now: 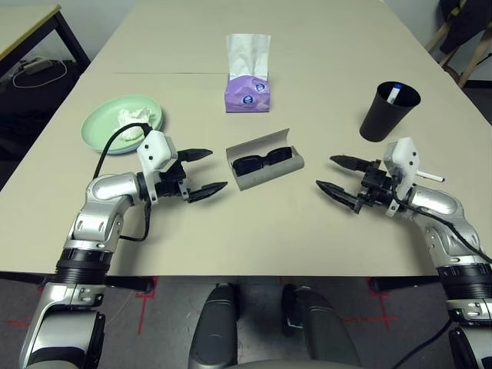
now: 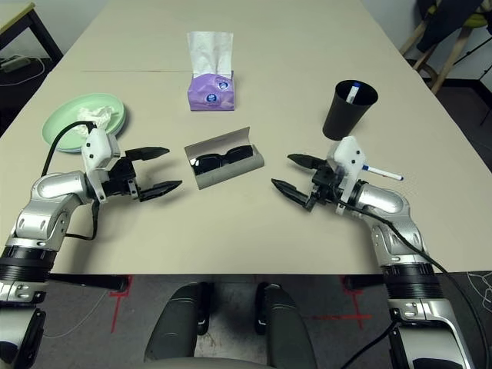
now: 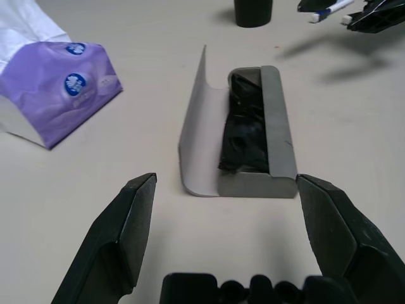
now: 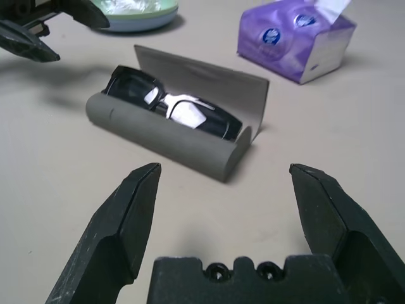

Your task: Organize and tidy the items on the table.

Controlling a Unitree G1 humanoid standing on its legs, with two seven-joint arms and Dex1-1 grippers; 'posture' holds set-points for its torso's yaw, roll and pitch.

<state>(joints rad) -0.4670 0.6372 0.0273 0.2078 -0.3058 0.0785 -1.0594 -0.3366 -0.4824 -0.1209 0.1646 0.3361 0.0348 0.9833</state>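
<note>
Both black two-fingered hands [image 1: 206, 175] [image 1: 336, 183] are released; between them, the open grey oblong glasses case [image 1: 269, 174] lies slantwise, nearer the left.

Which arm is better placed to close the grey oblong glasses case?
Probably the left: its open black gripper hovers nearer the grey oblong glasses case; the right gripper, also open, hangs farther off.

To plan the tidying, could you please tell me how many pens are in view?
3: one pen in the black cup, two by the right gripper. More may be hidden inside the cup.
</note>
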